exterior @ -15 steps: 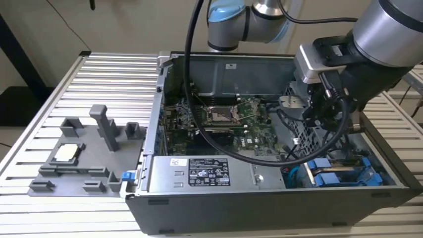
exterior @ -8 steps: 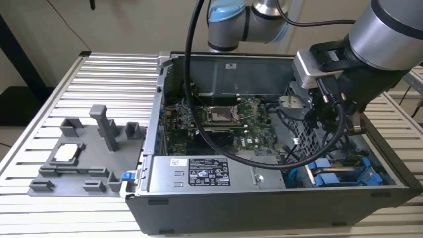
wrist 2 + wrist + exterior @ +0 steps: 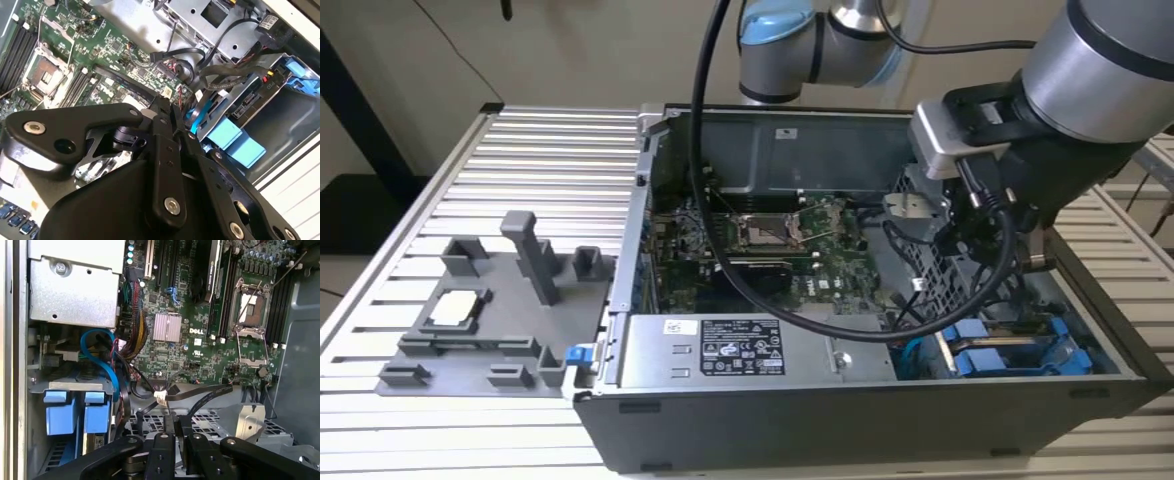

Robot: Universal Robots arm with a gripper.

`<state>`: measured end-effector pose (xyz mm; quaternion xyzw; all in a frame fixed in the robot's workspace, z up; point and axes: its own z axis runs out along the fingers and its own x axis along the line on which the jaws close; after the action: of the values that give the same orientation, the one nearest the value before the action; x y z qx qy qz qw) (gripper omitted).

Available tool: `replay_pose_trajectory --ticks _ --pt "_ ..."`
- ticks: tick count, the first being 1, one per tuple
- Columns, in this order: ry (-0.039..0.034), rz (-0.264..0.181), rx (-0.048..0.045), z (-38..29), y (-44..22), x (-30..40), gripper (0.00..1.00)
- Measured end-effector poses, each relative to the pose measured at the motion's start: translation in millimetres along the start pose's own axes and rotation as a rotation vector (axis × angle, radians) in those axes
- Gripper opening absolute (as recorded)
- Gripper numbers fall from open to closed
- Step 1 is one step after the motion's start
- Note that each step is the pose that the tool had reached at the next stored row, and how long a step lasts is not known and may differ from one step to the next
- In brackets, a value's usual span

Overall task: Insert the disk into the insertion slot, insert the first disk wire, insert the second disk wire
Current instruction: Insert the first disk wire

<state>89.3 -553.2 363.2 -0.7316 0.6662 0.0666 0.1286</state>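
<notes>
Computer case (image 3: pixel 854 420) lies on its side on the slatted worktop (image 3: pixel 547 150), open face up so the arm can reach in. The motherboard (image 3: pixel 200 340) spreads beyond the end effector (image 3: pixel 178 427), and the power-supply box (image 3: pixel 747 350) carries a white printed label, not transcribed. Disk (image 3: pixel 244 102) sits home in the insertion slot (image 3: pixel 250 75) close beside the end effector, connector end facing the loose cabling, presumably for plugging. A black wire (image 3: pixel 200 392) with a white tag lies just off the tips; the jaws stand nearly closed, and I cannot tell whether they pinch anything.
</notes>
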Motion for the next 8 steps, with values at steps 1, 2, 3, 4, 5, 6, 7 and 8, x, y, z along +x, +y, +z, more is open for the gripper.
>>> replay_pose_trajectory --ticks 1,2,3,4,5,6,7,8 --pt "0.0 0.0 0.0002 0.0 0.1 0.0 0.16" --pt "0.0 0.0 0.0003 0.1 0.2 0.0 0.16" --pt "0.0009 0.0 0.0002 0.1 0.1 -0.1 0.16" --pt "0.0036 0.0 0.0 0.1 0.1 -0.1 0.16" --pt "0.01 -0.001 -0.0007 0.0 0.1 -0.1 0.16" --pt "0.0215 -0.002 -0.0019 0.2 0.0 0.0 0.16" --pt "0.0339 -0.003 -0.0032 0.3 -0.4 0.1 0.16" --pt "0.0465 -0.004 -0.0046 0.3 -0.9 0.3 0.16"
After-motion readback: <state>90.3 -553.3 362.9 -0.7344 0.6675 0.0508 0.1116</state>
